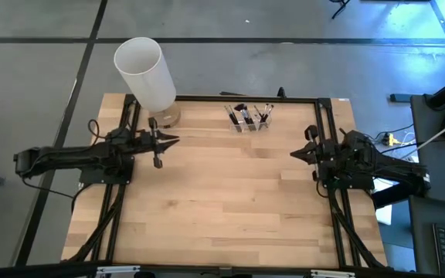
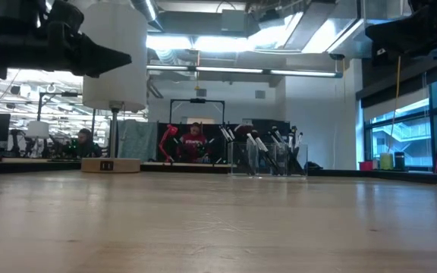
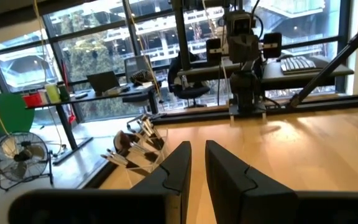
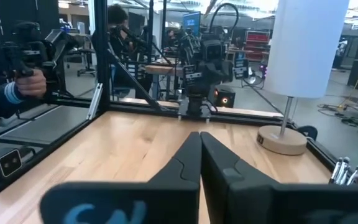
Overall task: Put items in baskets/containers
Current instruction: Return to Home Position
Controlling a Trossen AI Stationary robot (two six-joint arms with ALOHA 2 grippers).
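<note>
The left arm reaches in from the left edge of the table (image 1: 230, 208), stretched level, with the left gripper (image 1: 170, 140) pointing toward the middle, just in front of the round wooden base (image 1: 166, 117) that carries the tall white cylinder (image 1: 145, 71). The right arm mirrors it from the right edge, and the right gripper (image 1: 296, 154) faces inward, well apart from the left one. Both hang clear of the wood.

The left wrist view shows what the high view cannot: the left fingers (image 3: 176, 168) stand a narrow slit apart with nothing between them. In the right wrist view the right fingers (image 4: 188, 158) meet at their tips, and they too hold nothing.

The clear organizer (image 1: 250, 124) sits near the far edge of the table, right of the white cylinder, with the black-handled brushes (image 1: 242, 113) standing tilted inside it. From above it is barely a glint. The low view gives its clear walls (image 2: 268, 163) and the brush heads fanning above them, while the left gripper (image 2: 116, 57) shows dark at the upper left, high off the table. Which compartment holds which brush cannot be told.

The right wrist view alone shows a person's hand (image 4: 28, 81) gripping a dark device beyond the table frame.
</note>
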